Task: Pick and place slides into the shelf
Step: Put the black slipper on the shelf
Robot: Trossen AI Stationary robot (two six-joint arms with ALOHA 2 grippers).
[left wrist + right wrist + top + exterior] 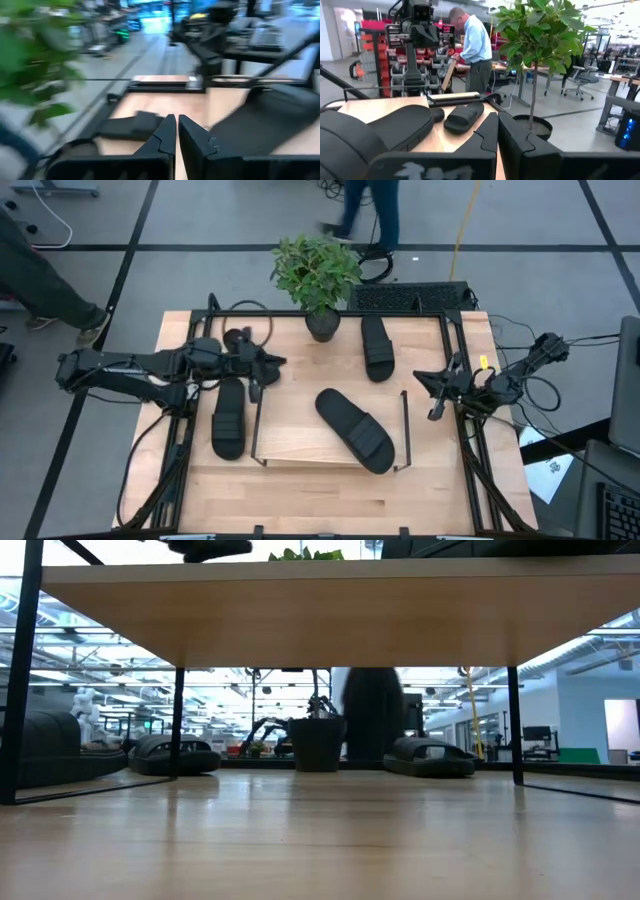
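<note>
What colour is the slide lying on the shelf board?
Matte black slide on the light wood shelf; clearest in the high view.

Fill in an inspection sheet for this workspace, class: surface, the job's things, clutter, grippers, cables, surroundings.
Surface: light wood table.
Job's things: one slide lies diagonally on the shelf; second slide on the table left of the shelf; third slide behind it near the plant; a fourth not clearly seen.
Clutter: potted plant at the back edge.
Grippers: left gripper shut, empty, behind the shelf's left end; right gripper shut, empty, at the table's right edge.
Cables: black loops at back left.
Surroundings: a person's legs beyond the table.
</note>
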